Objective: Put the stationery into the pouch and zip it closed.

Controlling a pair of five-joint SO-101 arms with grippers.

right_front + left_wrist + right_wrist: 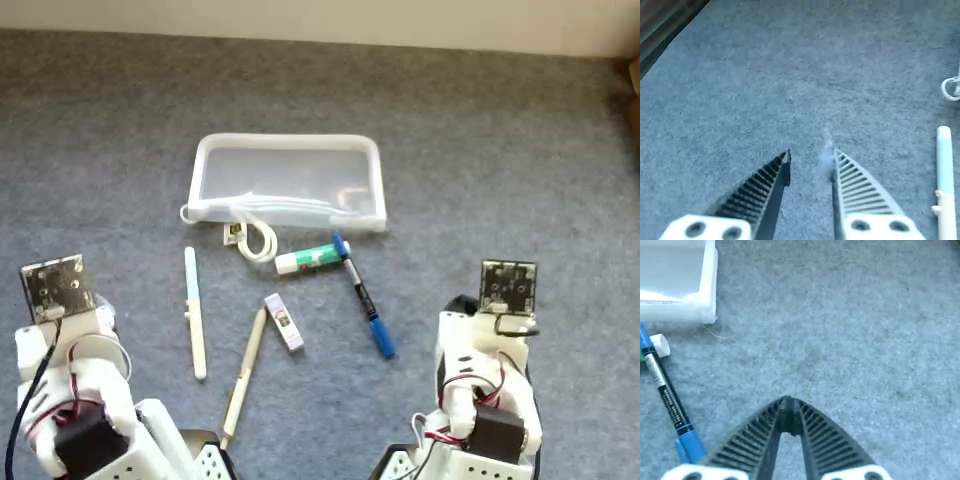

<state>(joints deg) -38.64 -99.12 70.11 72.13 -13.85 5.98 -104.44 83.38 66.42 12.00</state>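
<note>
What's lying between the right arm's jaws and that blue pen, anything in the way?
Nothing visible stands in the way. Bare grey carpet lies between the right arm's shut jaws and the blue pen, which lies off to one side of them, its far end by the glue stick.

R gripper [788,404] sat low over grey carpet [855,330], fingertips pressed together. Blue pen [666,399] lay near it, touching white end of glue stick [659,345]. Clear pouch [687,287] corner sat just beyond.
</note>
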